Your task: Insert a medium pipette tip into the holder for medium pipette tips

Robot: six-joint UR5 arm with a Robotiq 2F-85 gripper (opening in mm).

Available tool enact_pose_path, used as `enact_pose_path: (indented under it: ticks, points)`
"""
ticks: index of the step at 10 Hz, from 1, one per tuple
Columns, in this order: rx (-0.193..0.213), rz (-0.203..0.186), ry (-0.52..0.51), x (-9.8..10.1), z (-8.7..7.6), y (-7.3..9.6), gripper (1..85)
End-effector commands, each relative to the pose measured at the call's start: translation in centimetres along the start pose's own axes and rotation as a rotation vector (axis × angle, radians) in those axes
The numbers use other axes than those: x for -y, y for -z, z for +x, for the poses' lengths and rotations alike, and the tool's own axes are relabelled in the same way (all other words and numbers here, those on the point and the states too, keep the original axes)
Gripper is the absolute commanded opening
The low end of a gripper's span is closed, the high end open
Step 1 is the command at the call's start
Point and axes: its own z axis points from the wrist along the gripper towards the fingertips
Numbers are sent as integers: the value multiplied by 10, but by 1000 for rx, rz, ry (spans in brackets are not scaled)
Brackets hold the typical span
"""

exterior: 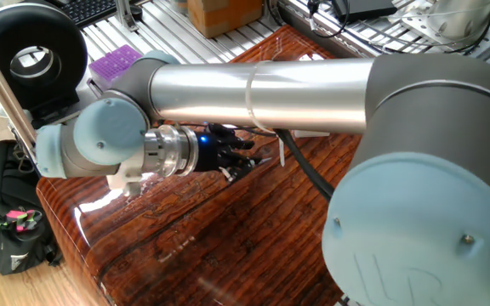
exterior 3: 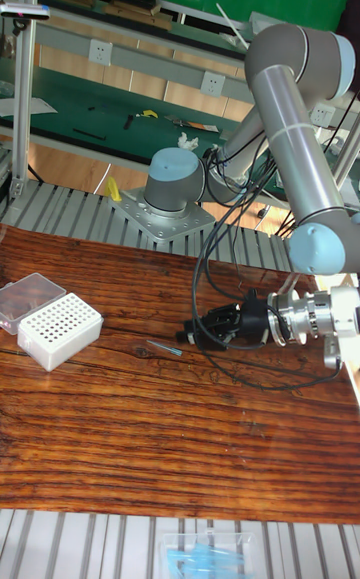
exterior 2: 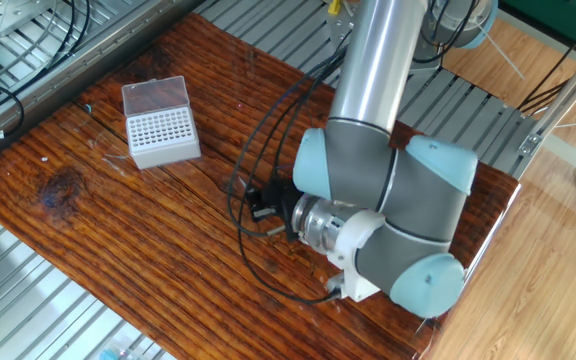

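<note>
The holder for medium pipette tips (exterior 2: 163,137) (exterior 3: 60,329) is a white box with a grid of holes and a clear lid hinged open behind it, at the table's far left. A slim bluish medium pipette tip (exterior 3: 165,348) lies flat on the wood, between the holder and my gripper. My gripper (exterior 3: 188,338) (exterior 2: 255,204) (exterior: 238,163) lies nearly horizontal just above the table, pointing at the tip from a short way off. Its black fingers look parted, with nothing between them. The tip shows clearly in the tall fixed view.
Black cables (exterior 2: 253,140) loop from the wrist over the wood. A purple tip box (exterior: 117,59) and a black reel (exterior: 28,53) stand beyond the table's edge. A light-blue pack (exterior 3: 205,547) lies on the slats in front. The arm's base (exterior 3: 172,189) sits behind.
</note>
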Motion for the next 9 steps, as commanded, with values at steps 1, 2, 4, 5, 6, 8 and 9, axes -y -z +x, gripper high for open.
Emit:
enact_pose_path:
  ticks: [1, 2, 4, 5, 6, 8, 9]
  points:
    - [113, 0, -20, 3, -25, 3, 427]
    - [121, 14, 3, 7, -28, 3, 433]
    - [109, 53, 39, 17, -32, 2, 443]
    - [121, 59, 52, 19, -38, 1, 443]
    - [127, 65, 65, 21, -40, 1, 443]
    - [138, 54, 118, 25, -44, 0, 437]
    - [138, 40, 144, 22, -46, -2, 440]
